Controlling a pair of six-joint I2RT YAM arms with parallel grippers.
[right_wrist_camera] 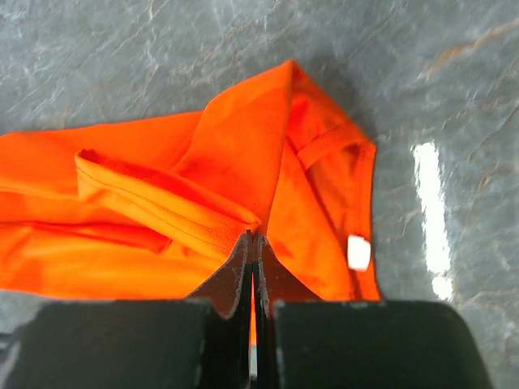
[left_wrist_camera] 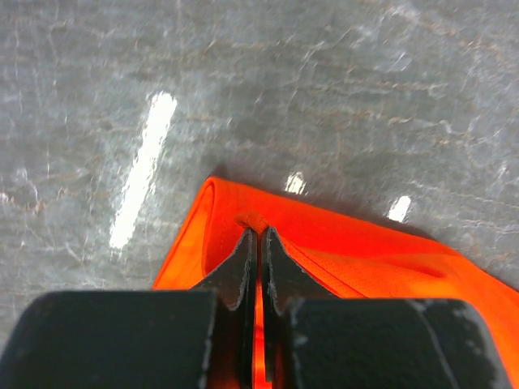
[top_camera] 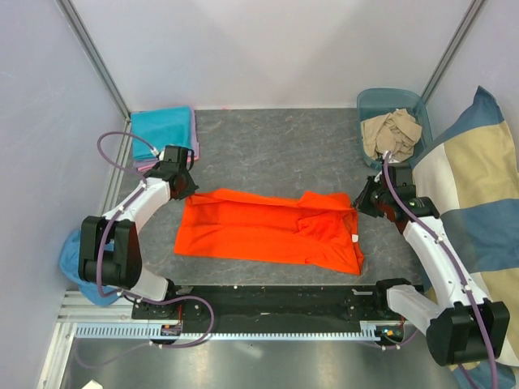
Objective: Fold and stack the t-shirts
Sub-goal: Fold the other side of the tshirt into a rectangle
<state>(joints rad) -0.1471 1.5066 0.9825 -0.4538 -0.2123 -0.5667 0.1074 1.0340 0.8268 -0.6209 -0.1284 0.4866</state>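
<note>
The orange tee lies spread mid-surface. The left gripper is clamped on its far left corner, the right gripper on a fold at its far right. Lift both evenly, keep that edge taut, and lay it down along the middle of the tee.

Robot lab test cell: white panel walls, aluminium frame posts, marbled grey tabletop, black mounting rail.
</note>
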